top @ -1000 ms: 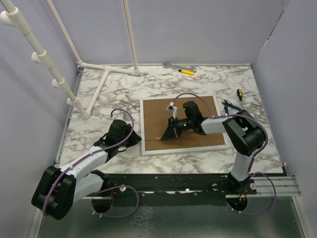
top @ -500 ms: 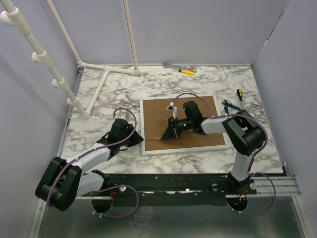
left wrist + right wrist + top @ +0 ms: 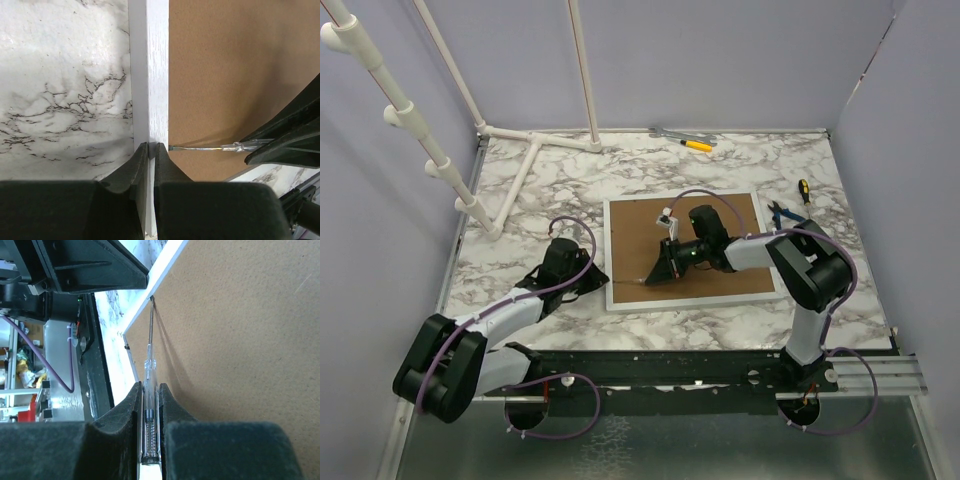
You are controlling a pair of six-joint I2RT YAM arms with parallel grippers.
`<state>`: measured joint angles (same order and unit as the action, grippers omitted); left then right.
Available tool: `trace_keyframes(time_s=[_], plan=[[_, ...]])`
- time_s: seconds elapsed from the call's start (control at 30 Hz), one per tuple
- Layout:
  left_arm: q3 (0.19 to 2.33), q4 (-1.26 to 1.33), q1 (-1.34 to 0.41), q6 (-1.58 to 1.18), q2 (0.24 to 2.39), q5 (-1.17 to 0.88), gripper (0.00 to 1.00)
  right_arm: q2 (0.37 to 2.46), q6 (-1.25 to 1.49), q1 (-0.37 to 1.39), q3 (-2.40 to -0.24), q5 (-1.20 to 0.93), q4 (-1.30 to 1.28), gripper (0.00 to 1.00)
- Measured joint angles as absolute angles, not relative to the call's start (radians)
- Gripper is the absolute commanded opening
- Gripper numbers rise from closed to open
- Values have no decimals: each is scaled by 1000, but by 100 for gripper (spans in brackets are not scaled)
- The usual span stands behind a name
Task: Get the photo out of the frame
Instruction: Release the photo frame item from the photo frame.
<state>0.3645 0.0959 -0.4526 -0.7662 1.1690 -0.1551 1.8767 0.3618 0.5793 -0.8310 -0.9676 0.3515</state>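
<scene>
- The photo is not in view; it is presumably face down under the backing board (image 3: 635,235).
- The frame (image 3: 700,303) lies back-up on the counter (image 3: 520,200), unmoved.
- The right pincer (image 3: 151,386) stays pinched on the screwdriver (image 3: 150,350), its tip at the seam by the left rim.
- The left pincer (image 3: 151,146) has slid up to that rim, and its fingers are now pressed nearly together over it.
- This likely braces the frame for prying; the board is not yet lifted.
</scene>
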Motion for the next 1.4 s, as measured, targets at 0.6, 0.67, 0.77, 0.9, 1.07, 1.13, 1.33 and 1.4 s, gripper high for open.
trace_keyframes(time_s=[0.6, 0.67, 0.77, 0.9, 1.07, 1.13, 1.33, 1.4], plan=[[364, 157, -447, -766, 1204, -157, 5, 1915, 382, 590, -851, -982, 316, 1], [364, 158, -447, -765, 1204, -157, 5, 1915, 381, 590, -857, -983, 303, 1], [364, 162, -447, -762, 1207, -157, 5, 1919, 375, 592, -874, -983, 273, 1], [365, 176, -445, -759, 1215, -155, 5, 1931, 372, 592, -903, -991, 229, 1], [366, 178, -444, -757, 1217, -154, 5, 1932, 364, 593, -933, -994, 165, 1], [366, 178, -444, -757, 1217, -154, 5, 1930, 364, 594, -944, -996, 138, 1], [366, 181, -444, -758, 1219, -154, 5, 1919, 356, 603, -1000, -976, 23, 1], [366, 184, -444, -758, 1221, -153, 5, 1919, 349, 608, -1029, -963, -29, 1]])
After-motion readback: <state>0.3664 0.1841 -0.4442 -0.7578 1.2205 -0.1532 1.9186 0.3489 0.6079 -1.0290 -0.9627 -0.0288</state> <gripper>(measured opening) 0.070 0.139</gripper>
